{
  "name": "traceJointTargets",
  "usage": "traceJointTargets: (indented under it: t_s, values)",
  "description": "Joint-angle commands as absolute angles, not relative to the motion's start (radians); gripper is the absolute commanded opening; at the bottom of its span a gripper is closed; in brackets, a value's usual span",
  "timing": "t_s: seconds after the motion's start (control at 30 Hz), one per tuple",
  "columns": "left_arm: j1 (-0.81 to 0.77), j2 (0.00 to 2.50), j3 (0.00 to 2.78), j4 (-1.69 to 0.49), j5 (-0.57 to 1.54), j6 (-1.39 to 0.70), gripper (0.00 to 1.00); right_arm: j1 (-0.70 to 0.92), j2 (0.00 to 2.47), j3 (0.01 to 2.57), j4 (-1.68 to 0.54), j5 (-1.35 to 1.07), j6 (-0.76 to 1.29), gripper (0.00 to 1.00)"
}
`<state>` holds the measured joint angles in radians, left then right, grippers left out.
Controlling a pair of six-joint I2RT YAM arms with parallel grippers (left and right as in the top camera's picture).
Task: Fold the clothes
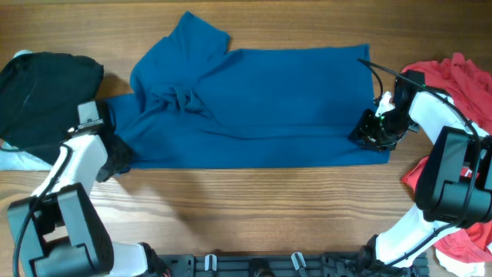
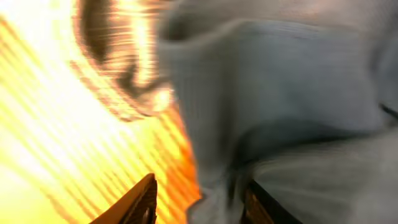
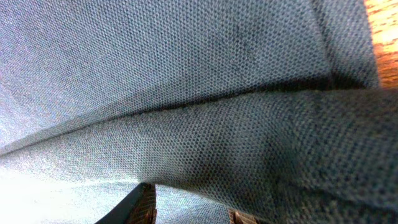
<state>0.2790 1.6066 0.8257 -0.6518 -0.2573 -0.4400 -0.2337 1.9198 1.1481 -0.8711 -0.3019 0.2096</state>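
The blue shirt [image 1: 261,100] lies spread across the middle of the desk [image 1: 254,208], one sleeve bunched near its upper left. The left tool [image 1: 117,156] sits at the shirt's lower left corner. In the blurred left wrist view, cloth drops between its fingers [image 2: 140,202], which are partly open. The right tool [image 1: 375,129] rests on the lower right corner. Cloth fills its wrist view and its fingers are partly open. A black garment [image 1: 46,85] lies far left and red clothes [image 1: 461,77] far right.
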Motion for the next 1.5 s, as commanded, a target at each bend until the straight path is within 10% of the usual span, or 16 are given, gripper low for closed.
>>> traceJointTargets:
  t_s: [0.0,0.33,0.93,1.47]
  values:
    - [0.305,1.611,0.830,-0.706,-0.268,-0.483,0.39,-0.270,2.022,1.104,-0.829,-0.023,0.212,0.38]
    - [0.173,1.227,0.873,-0.779,-0.075,-0.482,0.40,-0.267,1.939,1.192,-0.782,-0.139,0.209,0.40]
    - [-0.062,1.766,0.868,-0.575,-0.073,-0.483,0.48,-0.268,1.866,1.192,-0.426,-0.281,0.158,0.52]
    - [-0.062,1.766,0.868,-0.777,-0.206,-0.479,0.52,-0.269,1.859,1.072,-0.850,0.008,0.261,0.57]
